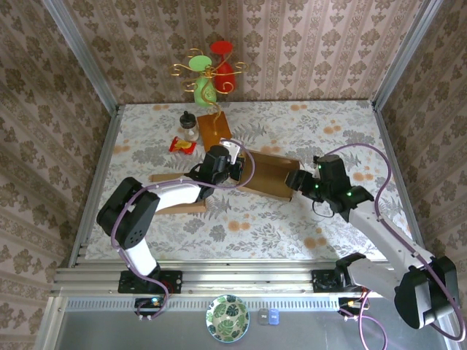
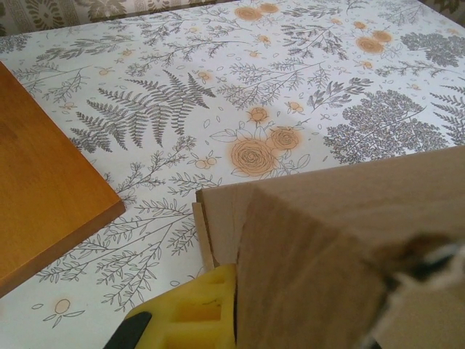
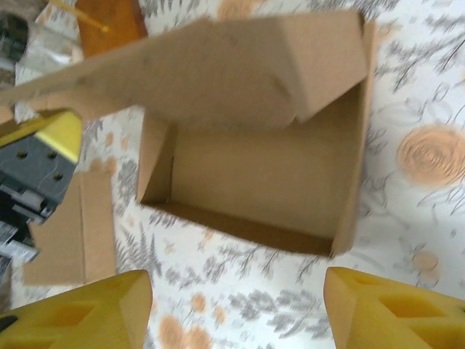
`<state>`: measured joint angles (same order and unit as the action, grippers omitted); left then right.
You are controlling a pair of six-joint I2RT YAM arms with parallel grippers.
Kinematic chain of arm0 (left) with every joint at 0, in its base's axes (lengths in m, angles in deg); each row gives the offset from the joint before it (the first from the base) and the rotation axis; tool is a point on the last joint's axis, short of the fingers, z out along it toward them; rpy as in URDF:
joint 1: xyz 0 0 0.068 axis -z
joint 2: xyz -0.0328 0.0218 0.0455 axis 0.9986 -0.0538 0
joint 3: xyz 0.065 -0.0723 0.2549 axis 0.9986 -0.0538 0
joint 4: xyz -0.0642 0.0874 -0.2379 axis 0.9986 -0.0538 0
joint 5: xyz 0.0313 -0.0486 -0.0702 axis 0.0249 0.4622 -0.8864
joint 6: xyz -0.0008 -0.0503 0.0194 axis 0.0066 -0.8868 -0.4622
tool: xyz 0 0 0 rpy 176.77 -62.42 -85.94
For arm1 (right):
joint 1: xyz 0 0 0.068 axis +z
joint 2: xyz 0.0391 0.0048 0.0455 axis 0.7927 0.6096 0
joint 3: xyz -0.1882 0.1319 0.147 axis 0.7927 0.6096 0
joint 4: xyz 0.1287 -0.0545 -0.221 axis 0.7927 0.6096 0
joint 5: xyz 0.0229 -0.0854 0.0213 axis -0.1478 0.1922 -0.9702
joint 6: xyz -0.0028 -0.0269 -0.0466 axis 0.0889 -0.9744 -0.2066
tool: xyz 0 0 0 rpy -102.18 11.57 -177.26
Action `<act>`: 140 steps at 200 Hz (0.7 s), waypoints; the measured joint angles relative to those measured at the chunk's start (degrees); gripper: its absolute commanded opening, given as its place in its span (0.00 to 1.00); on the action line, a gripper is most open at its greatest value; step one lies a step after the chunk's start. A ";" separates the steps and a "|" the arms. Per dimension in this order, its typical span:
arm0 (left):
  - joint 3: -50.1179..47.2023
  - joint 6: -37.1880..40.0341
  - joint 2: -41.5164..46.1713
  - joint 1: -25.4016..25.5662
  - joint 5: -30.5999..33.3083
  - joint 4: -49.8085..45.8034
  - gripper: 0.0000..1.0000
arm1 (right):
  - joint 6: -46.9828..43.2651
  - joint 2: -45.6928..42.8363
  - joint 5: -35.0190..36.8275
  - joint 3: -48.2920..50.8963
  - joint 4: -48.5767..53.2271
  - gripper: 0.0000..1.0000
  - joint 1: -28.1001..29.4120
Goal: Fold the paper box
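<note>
1. sitting nearest, a green patterned bowl [image 1: 228, 319] rests on the metal ledge in front of the two arm bases.
2. the right gripper [image 3: 236, 313] hangs over the floral tablecloth [image 1: 328, 124] just short of the paper box [image 3: 254, 167]. its yellow fingers [image 3: 392, 313] stand wide apart with nothing between them. from above it sits at the box's right end.
3. the paper box [image 1: 266, 179] lies mid-table between the two grippers. the right wrist view looks into its hollow inside, with a large flap leaning over the opening.
4. the left gripper [image 1: 232, 169] reaches the box's left end, jaws together and clamped on a cardboard flap. in the left wrist view its yellow finger [image 2: 192, 316] presses against the side of that flap.
5. a flat cardboard piece [image 3: 69, 233] lies on the cloth below the left gripper in the right wrist view. i cannot tell whether it joins the box.
6. behind the box, a wooden board [image 1: 216, 130] lies flat on the cloth.
7. just left of the board stand a small bottle [image 1: 190, 125] and a red and yellow packet [image 1: 182, 144].
8. farthest back, by the wall, a gold wire stand holds a red ornament [image 1: 222, 62] and a green ornament [image 1: 204, 89].
</note>
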<state>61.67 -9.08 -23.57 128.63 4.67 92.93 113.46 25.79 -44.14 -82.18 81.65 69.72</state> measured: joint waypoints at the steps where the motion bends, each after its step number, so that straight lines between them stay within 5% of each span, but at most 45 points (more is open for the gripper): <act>1: 0.00 0.00 0.00 0.00 0.00 0.00 0.00 | 0.07 0.00 -0.24 -0.17 0.35 0.66 0.00; 84: 0.00 0.42 0.00 0.31 0.44 -0.09 0.00 | 0.17 -2.29 -6.12 -18.60 13.75 0.68 -1.88; 140: 0.00 0.44 0.28 0.33 0.48 -0.39 0.00 | 0.94 3.96 -5.44 -31.15 14.84 0.64 -12.07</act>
<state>61.67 -8.64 -23.29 128.96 5.15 92.53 114.40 29.74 -49.59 -113.33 96.49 57.66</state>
